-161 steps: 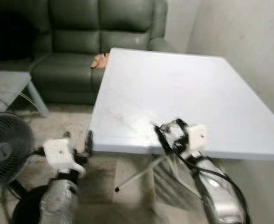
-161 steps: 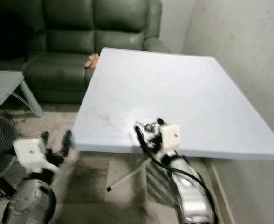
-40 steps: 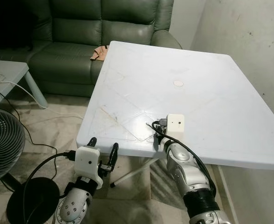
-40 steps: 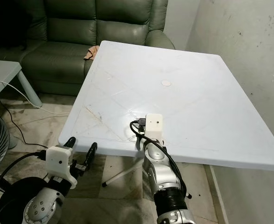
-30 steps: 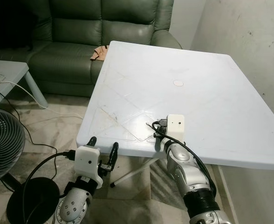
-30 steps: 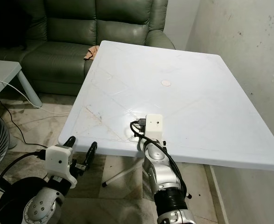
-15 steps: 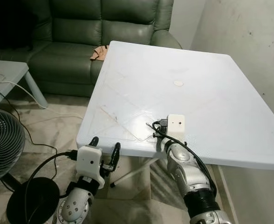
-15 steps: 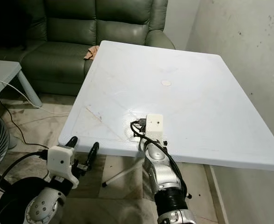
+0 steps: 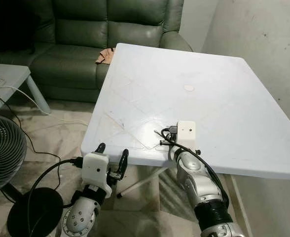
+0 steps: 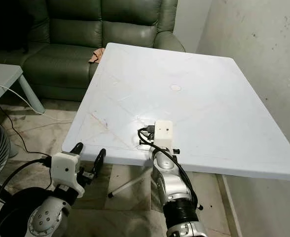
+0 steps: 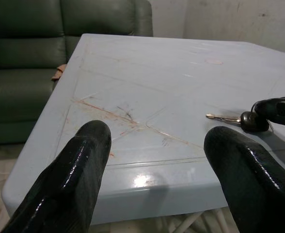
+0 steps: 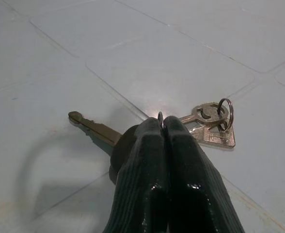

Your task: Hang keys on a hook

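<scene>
Keys [image 12: 200, 124] on white table [image 9: 224, 103], pinched in right claw [image 12: 165, 121]

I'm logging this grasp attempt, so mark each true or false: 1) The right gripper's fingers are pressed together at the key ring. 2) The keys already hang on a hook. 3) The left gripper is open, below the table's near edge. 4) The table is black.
1) True: the right gripper is shut on the keys.
2) False: they lie on the white table.
3) True: the left gripper is open by the near edge.
4) False: the table is white.
</scene>
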`<state>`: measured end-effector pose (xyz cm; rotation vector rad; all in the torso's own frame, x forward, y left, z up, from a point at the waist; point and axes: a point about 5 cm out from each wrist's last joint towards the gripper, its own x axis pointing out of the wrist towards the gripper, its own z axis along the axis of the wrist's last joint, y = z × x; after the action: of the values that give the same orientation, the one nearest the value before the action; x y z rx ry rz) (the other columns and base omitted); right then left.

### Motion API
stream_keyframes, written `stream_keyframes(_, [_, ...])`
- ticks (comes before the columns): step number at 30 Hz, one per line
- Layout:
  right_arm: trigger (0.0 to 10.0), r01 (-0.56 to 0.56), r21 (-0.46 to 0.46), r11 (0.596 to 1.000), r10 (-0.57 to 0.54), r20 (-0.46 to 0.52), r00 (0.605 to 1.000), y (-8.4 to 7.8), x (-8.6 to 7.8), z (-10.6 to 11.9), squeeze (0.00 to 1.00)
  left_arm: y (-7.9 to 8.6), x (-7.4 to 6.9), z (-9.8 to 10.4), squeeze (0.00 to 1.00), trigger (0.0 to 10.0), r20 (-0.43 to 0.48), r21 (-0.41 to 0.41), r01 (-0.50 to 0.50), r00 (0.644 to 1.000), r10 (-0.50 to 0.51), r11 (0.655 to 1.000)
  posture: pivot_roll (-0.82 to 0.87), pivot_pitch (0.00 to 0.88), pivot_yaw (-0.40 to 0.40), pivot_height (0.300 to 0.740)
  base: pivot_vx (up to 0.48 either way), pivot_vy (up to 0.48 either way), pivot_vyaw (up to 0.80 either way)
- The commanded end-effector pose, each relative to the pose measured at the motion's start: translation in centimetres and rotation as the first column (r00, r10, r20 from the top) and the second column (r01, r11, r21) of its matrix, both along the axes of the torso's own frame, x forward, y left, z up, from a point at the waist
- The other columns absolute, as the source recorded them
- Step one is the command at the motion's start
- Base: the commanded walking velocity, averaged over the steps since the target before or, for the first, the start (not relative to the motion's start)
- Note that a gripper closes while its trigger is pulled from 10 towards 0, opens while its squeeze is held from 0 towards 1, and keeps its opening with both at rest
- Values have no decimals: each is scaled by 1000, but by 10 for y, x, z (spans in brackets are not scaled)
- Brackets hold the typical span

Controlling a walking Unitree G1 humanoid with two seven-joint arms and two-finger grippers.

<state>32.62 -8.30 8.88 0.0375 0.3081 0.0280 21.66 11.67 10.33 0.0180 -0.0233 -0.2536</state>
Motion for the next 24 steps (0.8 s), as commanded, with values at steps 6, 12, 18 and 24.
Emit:
stream_keyframes(6, [0,-68,2,998,66,219,974,-5,5,36,0,5,8,12,0,10000,36,-21,-35,999,35,999,25,21,-79,740,0,0,0])
stream_keyframes(12, [10000,-175,125,977,117,373,921,-18,6,64,0,24,25,33,0,10000,95,-89,-114,988,123,989,17,0,-78,740,0,0,0])
stream_keyframes(18, [10000,-334,112,936,224,540,811,-33,-1,88,0,56,46,64,0,10000,178,-154,-209,955,235,966,4,0,-72,740,0,0,0])
stream_keyframes(24, [10000,-290,70,954,207,544,813,-44,1,86,0,81,54,68,0,10000,176,-121,-300,932,318,946,-13,0,-59,740,0,0,0])
